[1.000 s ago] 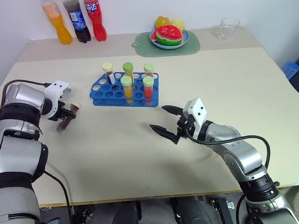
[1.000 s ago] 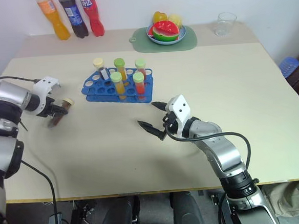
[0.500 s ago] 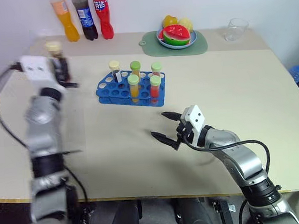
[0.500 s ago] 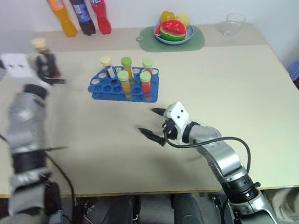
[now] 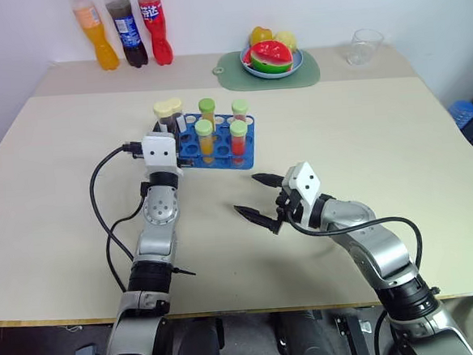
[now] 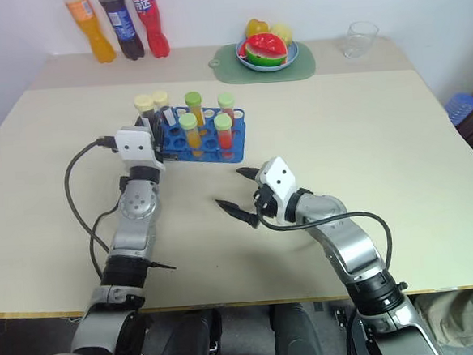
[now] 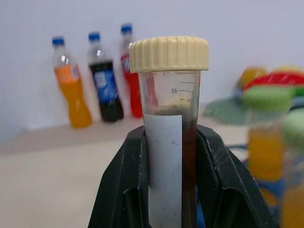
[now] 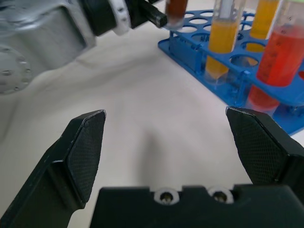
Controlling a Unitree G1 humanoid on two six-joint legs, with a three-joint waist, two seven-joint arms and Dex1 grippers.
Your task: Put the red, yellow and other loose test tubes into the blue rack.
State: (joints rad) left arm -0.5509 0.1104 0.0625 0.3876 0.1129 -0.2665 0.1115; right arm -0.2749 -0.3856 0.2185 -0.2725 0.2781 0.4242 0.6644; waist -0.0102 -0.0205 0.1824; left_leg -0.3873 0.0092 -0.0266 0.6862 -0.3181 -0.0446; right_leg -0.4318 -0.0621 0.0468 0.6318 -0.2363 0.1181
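The maroon tube [image 7: 170, 137], cream-capped with a white label, stands upright, clamped between the two black fingers of the left gripper [image 7: 171, 190]. In the head views it is at the rack's [image 5: 219, 158] near-left corner, right beside another cream-capped tube [image 5: 175, 115] already standing in the rack; whether its foot has entered a hole I cannot tell. The blue rack sits mid-table and holds four green-capped tubes: two with yellow-orange liquid [image 5: 205, 141], two with red [image 5: 238, 142]. Several of its holes are free.

The right gripper [image 5: 260, 197] hovers over the bare table [image 5: 379, 127] just in front of the rack, jaws spread wide, with nothing between them.

At the table's far edge stand three soda bottles [image 5: 125, 31], a green mat [image 5: 309, 73] bearing a plate of fruit [image 5: 270, 57], and a clear glass [image 5: 363, 45].
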